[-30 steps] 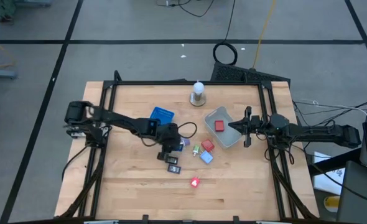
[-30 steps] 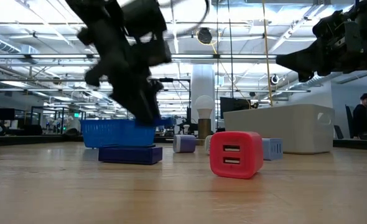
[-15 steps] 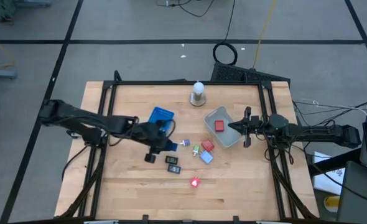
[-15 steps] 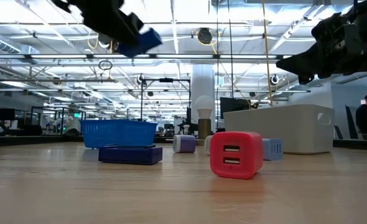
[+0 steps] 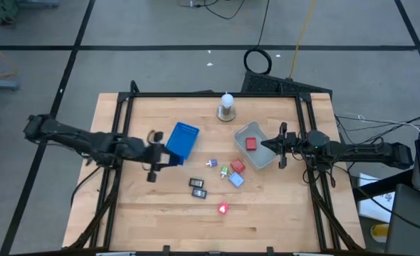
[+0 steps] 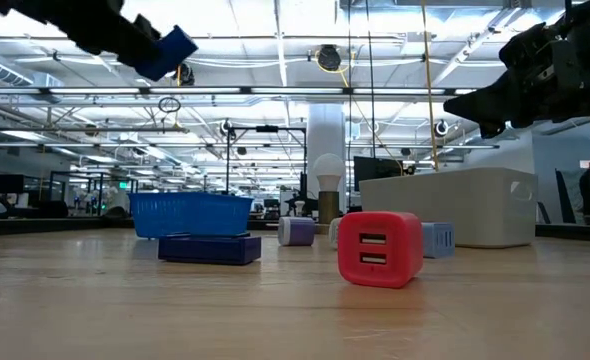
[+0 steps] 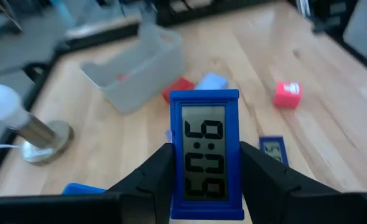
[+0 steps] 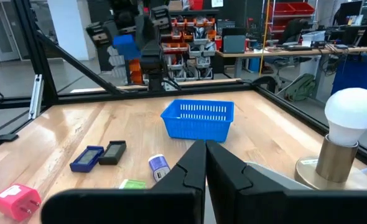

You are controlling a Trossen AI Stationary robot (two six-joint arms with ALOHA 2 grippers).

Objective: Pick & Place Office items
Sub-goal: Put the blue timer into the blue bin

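The left gripper [image 7: 205,186] has its two dark fingers clamped on the sides of a small blue-framed digital clock [image 7: 204,154], carrying it high above the wooden table [image 5: 267,220], just beside the blue mesh basket [image 5: 183,138], probably to drop it in from above. The other office pieces lie loose between the bins: a red plug-like block [image 6: 379,248], a flat dark blue clock [image 6: 208,248] and a pale blue block [image 5: 236,179]. The right gripper [image 8: 205,155] waits over the clear grey tray [image 5: 263,158], fingers pressed together and empty; one red block [image 5: 251,144] sits inside that tray.
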